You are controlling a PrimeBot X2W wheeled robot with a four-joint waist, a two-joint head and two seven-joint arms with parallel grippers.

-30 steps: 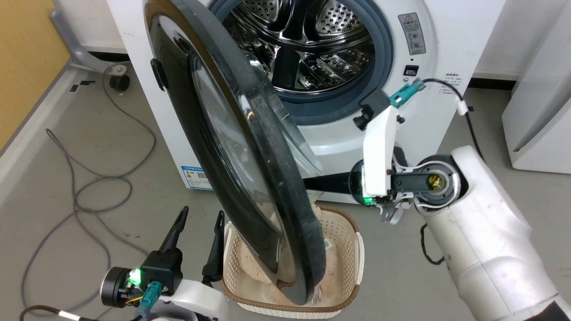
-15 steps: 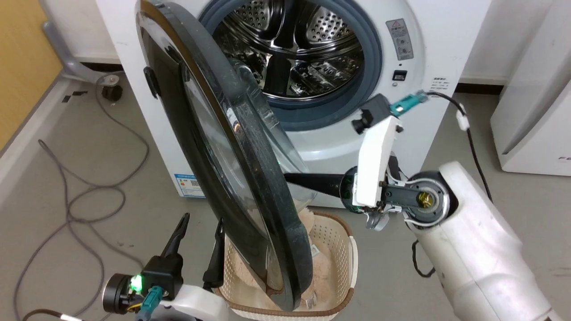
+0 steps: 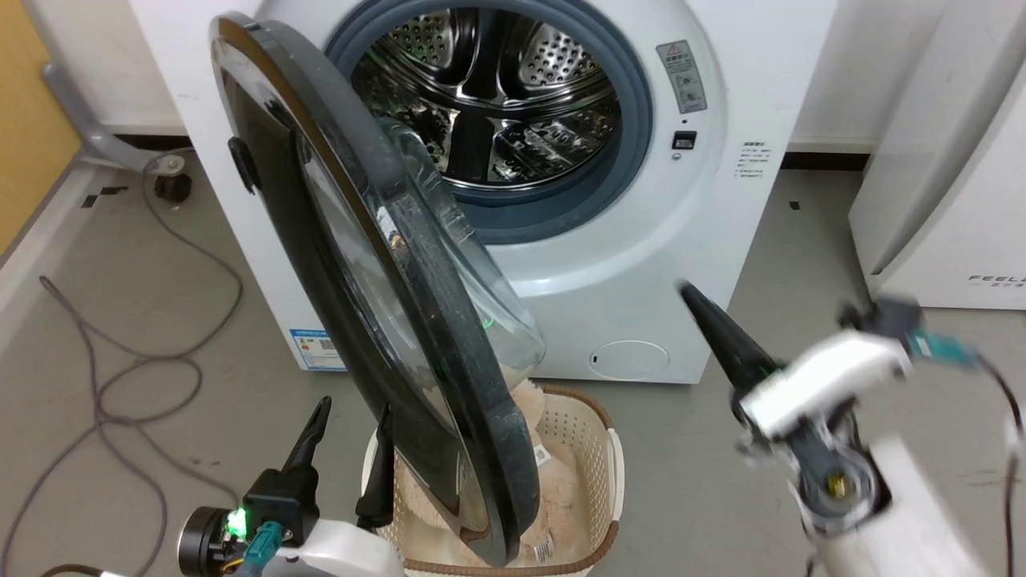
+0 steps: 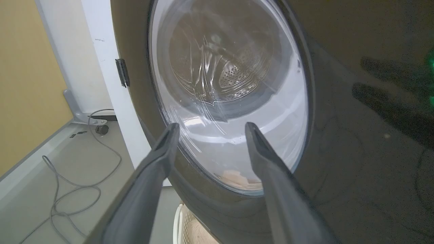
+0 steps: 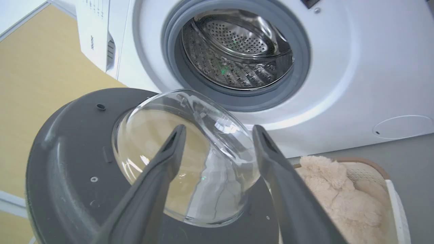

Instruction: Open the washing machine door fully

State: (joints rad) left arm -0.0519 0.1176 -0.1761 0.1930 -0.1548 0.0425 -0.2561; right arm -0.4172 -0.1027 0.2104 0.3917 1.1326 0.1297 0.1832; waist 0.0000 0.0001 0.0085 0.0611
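Before the washing machine (image 3: 721,200), the washing machine door (image 3: 385,304) hangs about half open over a basket (image 3: 617,449), left gripper (image 4: 211,124) and right gripper (image 5: 218,127) both spread and empty; finishing the swing likely needs a push against its inner face.

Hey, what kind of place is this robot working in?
Probably a laundry area, maybe a test lab: a front-loading washing machine with its door swung open, a laundry basket of fluffy fabric before it, loose cables on the grey floor.

Grey floor (image 3: 120,264) with a loose cable (image 3: 240,283), yellow wall (image 3: 20,144) left, perhaps wood-panelled.
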